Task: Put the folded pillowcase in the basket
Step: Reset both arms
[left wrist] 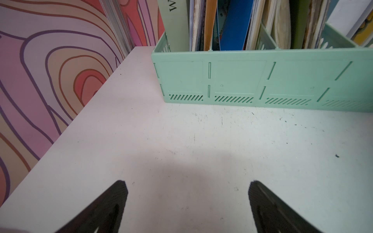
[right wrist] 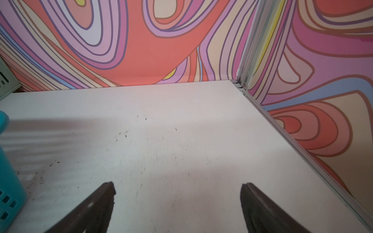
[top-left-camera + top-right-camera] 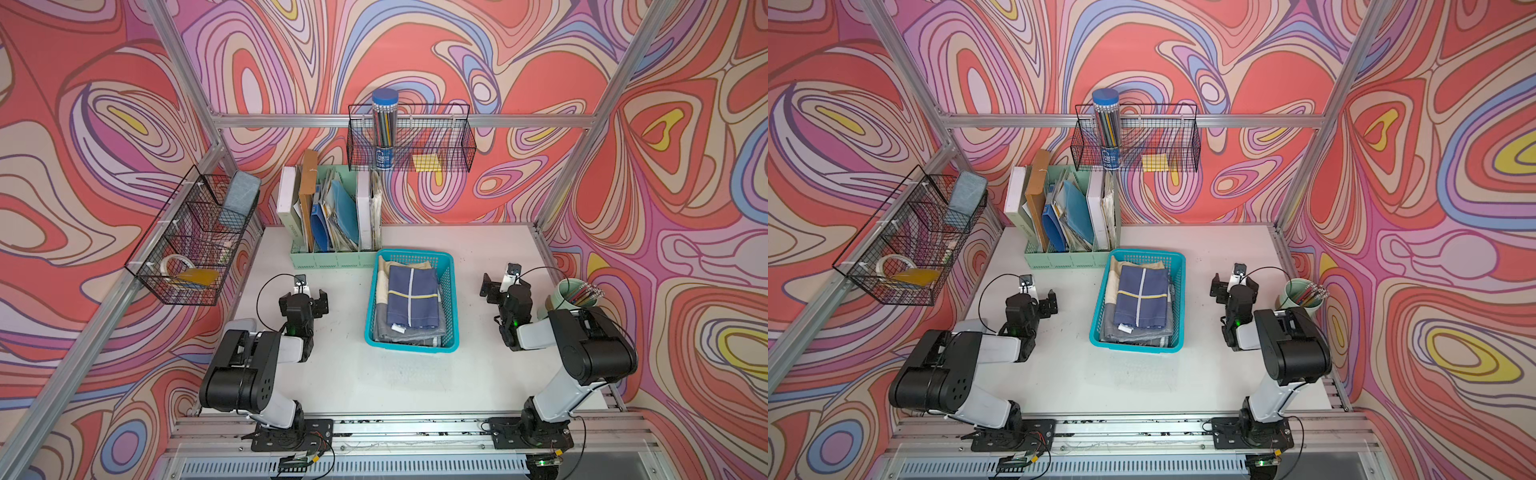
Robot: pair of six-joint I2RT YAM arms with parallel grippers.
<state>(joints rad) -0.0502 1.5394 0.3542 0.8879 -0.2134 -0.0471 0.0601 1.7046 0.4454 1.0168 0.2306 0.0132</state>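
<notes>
— Where do we find the folded pillowcase [image 3: 412, 297]?

— In both top views we see it inside the basket [image 3: 409, 348]. It is a navy cloth with a pale stripe crossed by a yellow one, lying flat on top of other folded cloths [image 3: 419, 334].

— And the arms, in those views?

— The left gripper [image 3: 305, 296] stands to the left of the basket and the right gripper [image 3: 505, 286] to the right of it. Both are apart from it and over the bare table [image 3: 374, 382]. Neither touches a thing.

— What do we gain from the left wrist view?

— There we see its two black fingers [image 1: 113, 203] spread wide, with only table between them. Beyond them is the mint file organiser [image 1: 242, 80], packed with folders. In the top views it stands just behind the basket's far left corner. The basket falls outside this view.

— And the right wrist view?

— Again the fingers [image 2: 96, 205] are wide apart and hold nothing. Here we catch the basket [image 2: 8, 181] only as a strip of turquoise perforated wall at the picture's edge, and the cloths inside are hidden. Only the top views give us the pale green cup [image 3: 569, 291] of pencils, to the right of the basket beyond the right gripper.
</notes>
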